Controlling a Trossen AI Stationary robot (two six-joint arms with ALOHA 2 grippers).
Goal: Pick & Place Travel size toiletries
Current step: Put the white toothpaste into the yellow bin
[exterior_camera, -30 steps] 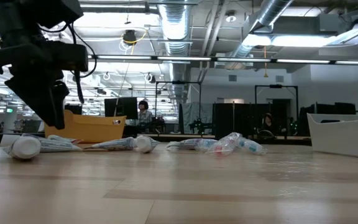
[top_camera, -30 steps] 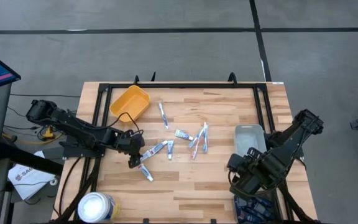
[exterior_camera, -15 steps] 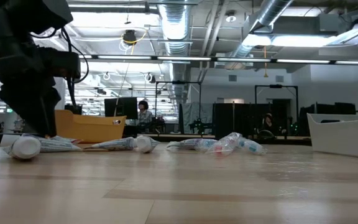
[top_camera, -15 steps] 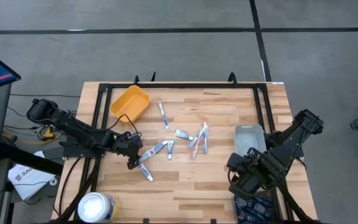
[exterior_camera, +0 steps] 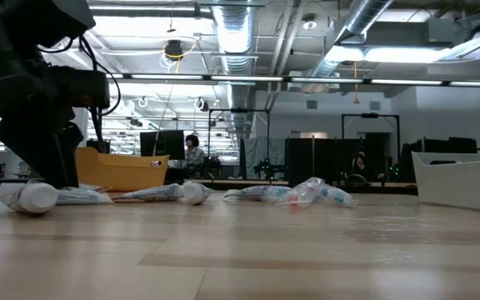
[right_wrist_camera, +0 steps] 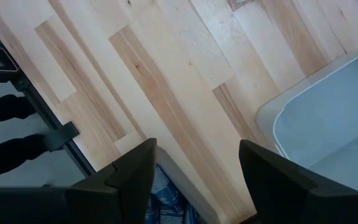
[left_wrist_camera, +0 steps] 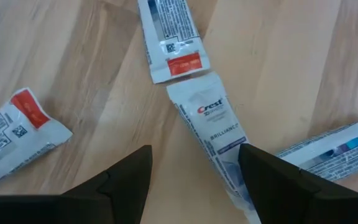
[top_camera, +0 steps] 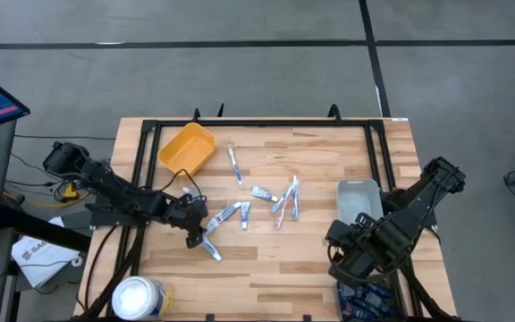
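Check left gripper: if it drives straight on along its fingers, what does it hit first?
Most likely the white Crest tube, lying between the open left gripper fingers, with the wood table right under it. Depth is unclear, so a finger may touch first.

**Hidden and cut off**

From my left wrist view, one finger (left_wrist_camera: 272,180) covers the Crest tube's (left_wrist_camera: 213,134) lower end. The neighbouring tube (left_wrist_camera: 169,34) runs off the edge. On the high view, print stays unreadable.
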